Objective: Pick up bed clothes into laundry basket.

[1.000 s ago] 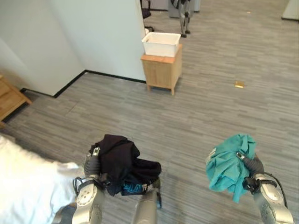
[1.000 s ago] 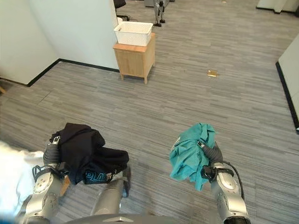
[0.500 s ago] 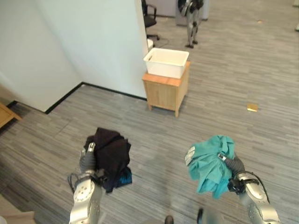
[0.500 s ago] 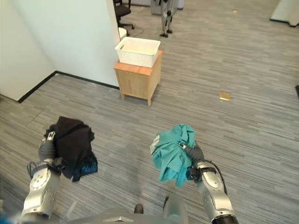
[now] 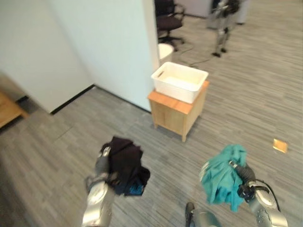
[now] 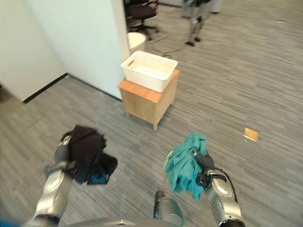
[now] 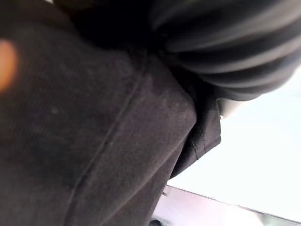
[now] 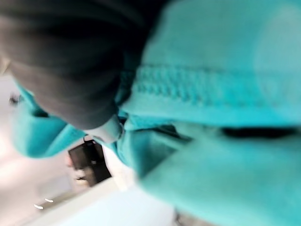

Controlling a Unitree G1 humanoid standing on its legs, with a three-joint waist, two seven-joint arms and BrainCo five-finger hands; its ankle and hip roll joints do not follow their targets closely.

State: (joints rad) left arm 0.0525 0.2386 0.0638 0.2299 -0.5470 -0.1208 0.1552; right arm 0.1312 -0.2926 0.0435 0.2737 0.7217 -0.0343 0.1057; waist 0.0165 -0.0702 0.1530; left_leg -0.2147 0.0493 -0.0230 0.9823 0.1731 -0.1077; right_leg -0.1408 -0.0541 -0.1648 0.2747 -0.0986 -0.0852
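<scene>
Grey plank flooring (image 5: pixel 246 99) runs across the room ahead of me, with a white wall corner (image 5: pixel 109 42) on my left side. Against that corner stands a small wooden cabinet (image 5: pixel 177 116), and the white laundry basket (image 5: pixel 180 81) sits on top of it, its opening facing up. Behind it I can see a dark office chair (image 5: pixel 168 21) and a white bin (image 6: pixel 136 41) near the wall. A small tan square (image 5: pixel 280 145) lies on the floor off to my right.

My left hand (image 5: pixel 102 164) is raised in front of me, and a bundle of black clothing (image 5: pixel 125 165) is bunched against it, drooping down toward the floor without touching it; a bit of blue shows at its lower edge. The fingers are closed on the cloth. My right hand (image 6: pixel 205 165) holds up a crumpled teal garment (image 6: pixel 183 166), fingers closed into the fabric near its top, the rest hanging below. Both bundles are well short of the basket, which stands ahead between the two arms
</scene>
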